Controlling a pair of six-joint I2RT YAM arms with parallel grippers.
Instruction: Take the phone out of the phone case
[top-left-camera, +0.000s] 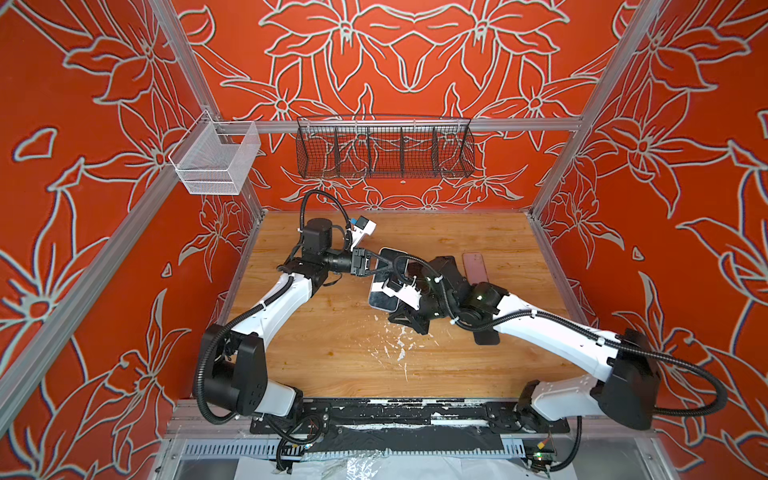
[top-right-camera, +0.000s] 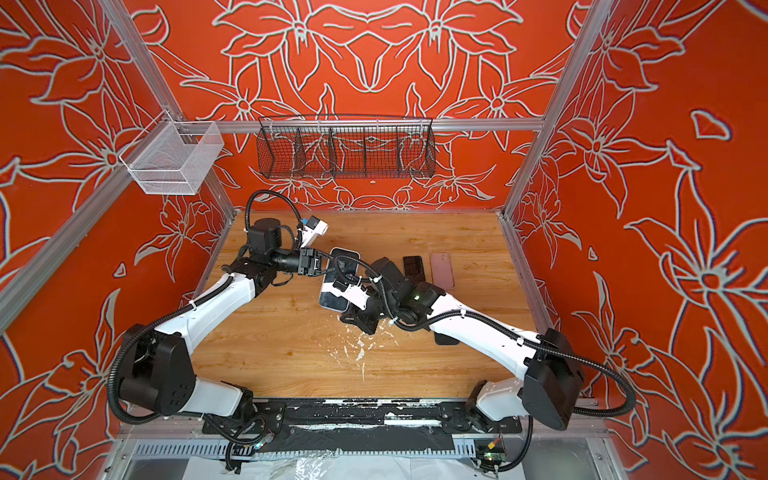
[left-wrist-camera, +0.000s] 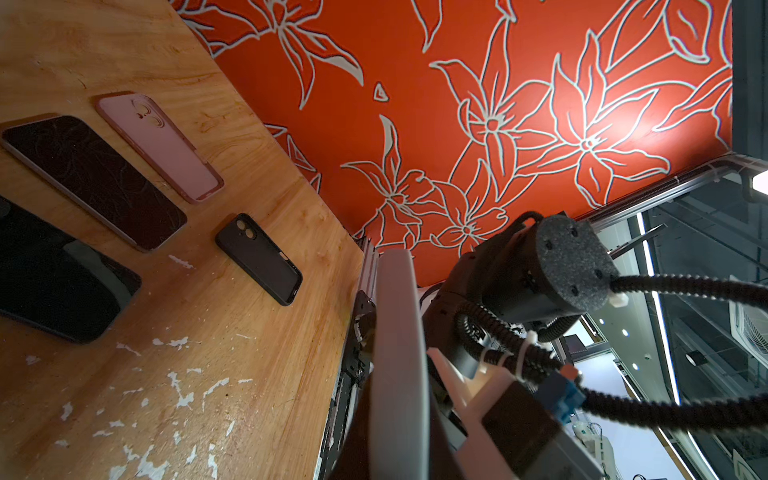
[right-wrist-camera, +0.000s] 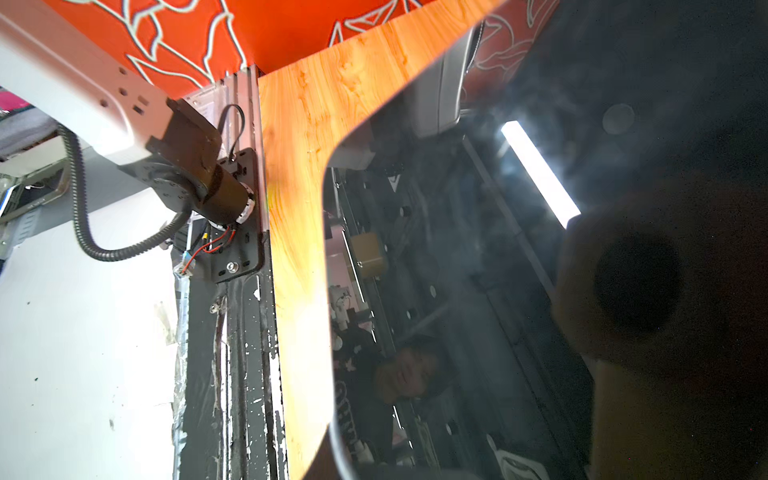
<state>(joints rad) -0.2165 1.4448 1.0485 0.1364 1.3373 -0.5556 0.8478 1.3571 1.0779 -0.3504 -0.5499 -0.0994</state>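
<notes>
The phone (top-left-camera: 383, 297) has a black screen and sits in a light grey phone case (top-left-camera: 388, 250), near the table's middle in both top views. My left gripper (top-left-camera: 384, 266) is shut on the far end of the cased phone (top-right-camera: 332, 297). In the left wrist view the case's grey edge (left-wrist-camera: 395, 340) runs between the jaws. My right gripper (top-left-camera: 405, 322) lies at the phone's near right corner. The glossy screen (right-wrist-camera: 478, 270) fills the right wrist view. Its fingers do not show clearly, so I cannot tell whether it grips.
Right of the phone lie a dark phone (top-right-camera: 413, 270), an empty pink case (top-right-camera: 441, 270) and an empty black case (left-wrist-camera: 259, 257) partly under the right arm. A black glossy slab (left-wrist-camera: 62, 282) lies beside them. A wire basket (top-left-camera: 384, 151) hangs on the back wall.
</notes>
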